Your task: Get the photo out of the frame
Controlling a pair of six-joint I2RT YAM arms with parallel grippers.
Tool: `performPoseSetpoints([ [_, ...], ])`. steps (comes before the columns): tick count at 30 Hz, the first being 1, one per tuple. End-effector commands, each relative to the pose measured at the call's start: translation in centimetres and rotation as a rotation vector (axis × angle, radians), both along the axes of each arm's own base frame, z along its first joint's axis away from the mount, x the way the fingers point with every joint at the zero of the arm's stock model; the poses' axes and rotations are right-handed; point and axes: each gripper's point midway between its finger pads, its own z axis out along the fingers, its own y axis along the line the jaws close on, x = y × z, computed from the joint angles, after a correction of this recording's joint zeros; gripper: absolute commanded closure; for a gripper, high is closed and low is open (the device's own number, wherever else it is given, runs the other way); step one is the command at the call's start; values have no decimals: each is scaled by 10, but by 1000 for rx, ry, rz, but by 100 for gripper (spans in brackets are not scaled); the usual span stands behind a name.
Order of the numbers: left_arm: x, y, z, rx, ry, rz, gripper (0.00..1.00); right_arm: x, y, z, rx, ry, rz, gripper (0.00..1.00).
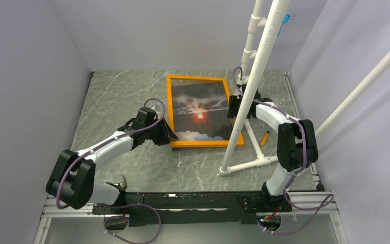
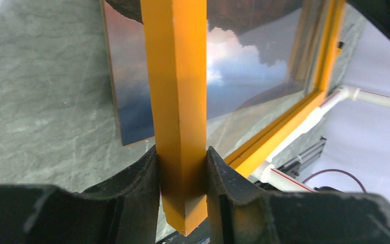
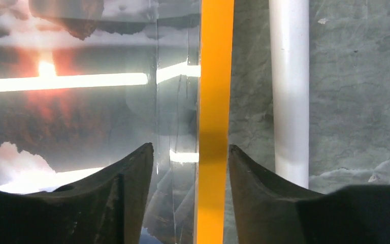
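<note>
The bright-orange frame [image 1: 203, 144] lies on the grey table, its near-left corner raised. The photo [image 1: 199, 116], dark with a red-orange sun, shows inside it. My left gripper [image 1: 166, 134] is at that corner. In the left wrist view it [image 2: 183, 150] is shut on the frame's bar [image 2: 179, 91], and the photo [image 2: 127, 96] sticks out to the left beneath the bar. My right gripper [image 1: 232, 108] is at the frame's right side. In the right wrist view it [image 3: 190, 147] is open, its fingers either side of the orange bar [image 3: 215, 91], and the photo [image 3: 45, 76] lies behind reflecting glass.
A white pipe stand [image 1: 249, 81] rises just right of the frame, with its foot [image 1: 249, 163] on the table; one pipe [image 3: 289, 91] lies close to my right fingers. A small orange-handled screwdriver [image 1: 265, 138] lies by the stand. Grey walls close in both sides.
</note>
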Motion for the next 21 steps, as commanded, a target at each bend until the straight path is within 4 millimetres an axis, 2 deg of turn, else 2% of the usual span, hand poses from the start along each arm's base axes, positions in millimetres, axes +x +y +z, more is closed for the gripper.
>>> performPoseSetpoints([
  [1,12,-27,78,-221,-176,-66,100,12,-4,10,113,3,-59,38],
  [3,12,-24,84,-228,-188,-49,100,10,-8,10,162,24,-72,33],
  [7,13,-18,94,-234,-203,-17,100,5,-13,3,206,56,-90,31],
  [14,14,-13,91,-246,-170,24,100,-3,-11,-13,213,105,-93,31],
  [21,12,-3,77,-258,-136,59,100,-2,-13,-25,198,117,-86,48],
])
